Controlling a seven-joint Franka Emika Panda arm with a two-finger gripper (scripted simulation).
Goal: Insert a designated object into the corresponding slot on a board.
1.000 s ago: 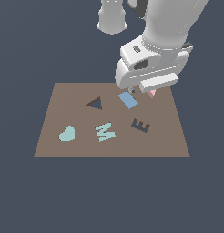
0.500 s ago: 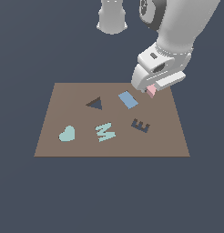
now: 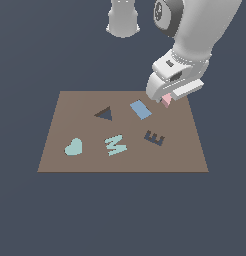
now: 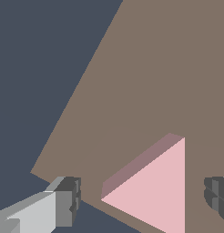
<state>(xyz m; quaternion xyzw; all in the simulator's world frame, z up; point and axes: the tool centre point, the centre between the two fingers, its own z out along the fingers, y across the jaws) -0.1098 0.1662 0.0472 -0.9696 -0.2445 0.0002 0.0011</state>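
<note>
The pale-pink triangular block (image 3: 167, 101) lies on the brown board (image 3: 85, 160) near its far corner on the exterior view's right. In the wrist view the block (image 4: 155, 191) sits between my two fingers (image 4: 68, 200), with a gap on each side. My gripper (image 3: 163, 99) is open and low over the block, holding nothing. The dark navy triangle slot (image 3: 104, 114) is on the far side of the board towards the exterior view's left, apart from the gripper. The arm hides part of the block in the exterior view.
A blue rectangle (image 3: 140, 109) lies just to the exterior view's left of the gripper. A teal heart (image 3: 73, 147), a teal M piece (image 3: 115, 144) and a dark E-shaped recess (image 3: 155, 137) are on the near half of the board. The board's edge (image 4: 63, 136) runs close to the block.
The arm has moved towards the exterior view's right, from over the blue rectangle to over the pink triangle. The pieces on the board have not moved.
</note>
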